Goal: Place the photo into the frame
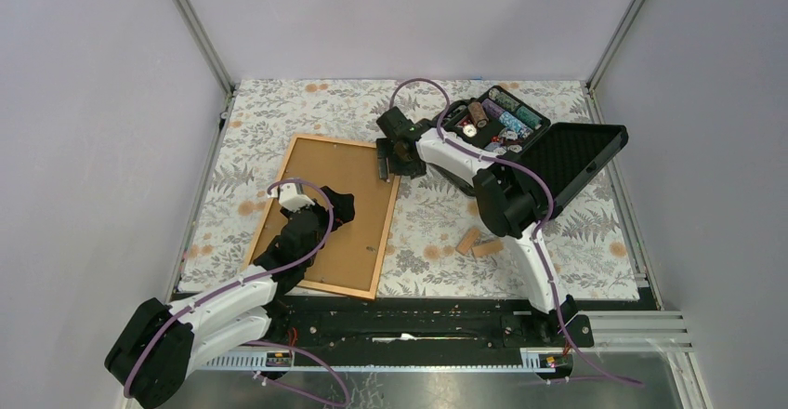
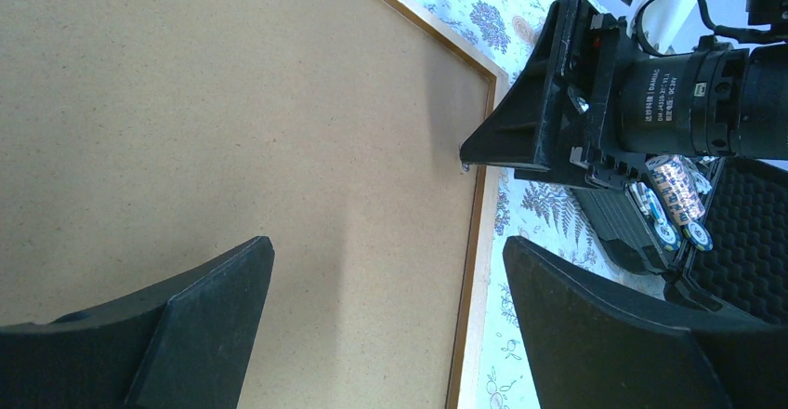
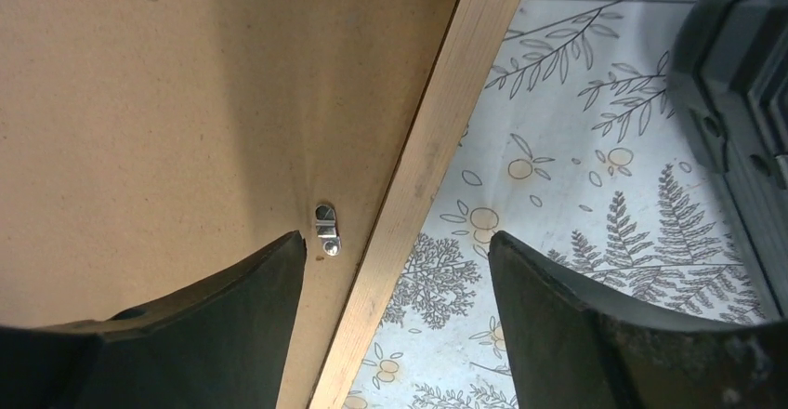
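Frame (image 1: 387,238) lies face-down on the desk (image 1: 437,209), with the brown backing board (image 1: 358,228) filling it. Photo isn't in view: prob. under the board, can't confirm. If so, what's left is prob. the turn clip (image 3: 326,229) at the R edge. My right gripper (image 3: 395,242) hangs over that clip, jaws apart, empty. Left gripper (image 2: 386,251) is wide apart above the board. Open black case (image 1: 567,158) & wood blocks (image 1: 469,239) sit to the R, not blocking.

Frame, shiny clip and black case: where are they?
frame (image 3: 432,149), right wrist view, on its wooden border.
shiny clip (image 3: 326,230), right wrist view, on the clip's middle.
black case (image 1: 576,153), top external view, on its open lid.
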You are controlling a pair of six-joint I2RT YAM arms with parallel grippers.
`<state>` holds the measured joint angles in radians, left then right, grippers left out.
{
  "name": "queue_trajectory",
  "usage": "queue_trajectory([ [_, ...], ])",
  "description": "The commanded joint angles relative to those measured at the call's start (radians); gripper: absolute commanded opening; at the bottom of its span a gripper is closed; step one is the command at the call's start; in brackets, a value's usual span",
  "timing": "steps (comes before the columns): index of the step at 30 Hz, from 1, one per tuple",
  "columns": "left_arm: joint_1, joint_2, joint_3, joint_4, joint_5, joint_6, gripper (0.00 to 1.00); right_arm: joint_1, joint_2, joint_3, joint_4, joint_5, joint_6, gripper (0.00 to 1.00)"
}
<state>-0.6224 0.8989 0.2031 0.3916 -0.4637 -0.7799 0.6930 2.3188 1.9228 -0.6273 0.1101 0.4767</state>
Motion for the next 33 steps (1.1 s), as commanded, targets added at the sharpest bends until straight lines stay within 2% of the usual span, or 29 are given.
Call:
queue_trajectory([
  [1,-0.003,0.001,0.035,0.023,-0.002,0.001,0.99,0.003,-0.033,0.018,-0.043,-0.035,0.023,0.79],
  [6,-0.003,-0.003,0.033,0.024,-0.002,0.001,0.99,0.008,0.039,0.096,-0.089,0.016,0.043,0.77],
  [9,-0.003,-0.004,0.032,0.025,-0.004,0.001,0.99,0.007,0.061,0.124,-0.098,0.043,0.055,0.72],
  [17,-0.003,-0.003,0.032,0.026,-0.005,0.001,0.99,0.007,0.106,0.156,-0.133,0.052,0.076,0.70],
  [19,-0.003,-0.002,0.033,0.026,-0.004,0.001,0.99,0.007,0.109,0.149,-0.138,0.053,0.079,0.63],
  [25,-0.003,0.000,0.033,0.024,-0.003,0.001,0.99,0.007,0.113,0.134,-0.137,0.031,0.099,0.24],
  [29,-0.003,-0.002,0.033,0.024,-0.003,0.001,0.99,0.003,0.107,0.142,-0.132,0.033,0.115,0.04],
  [33,-0.003,-0.003,0.032,0.025,-0.003,0.001,0.99,-0.002,0.090,0.155,-0.131,0.025,0.109,0.01],
])
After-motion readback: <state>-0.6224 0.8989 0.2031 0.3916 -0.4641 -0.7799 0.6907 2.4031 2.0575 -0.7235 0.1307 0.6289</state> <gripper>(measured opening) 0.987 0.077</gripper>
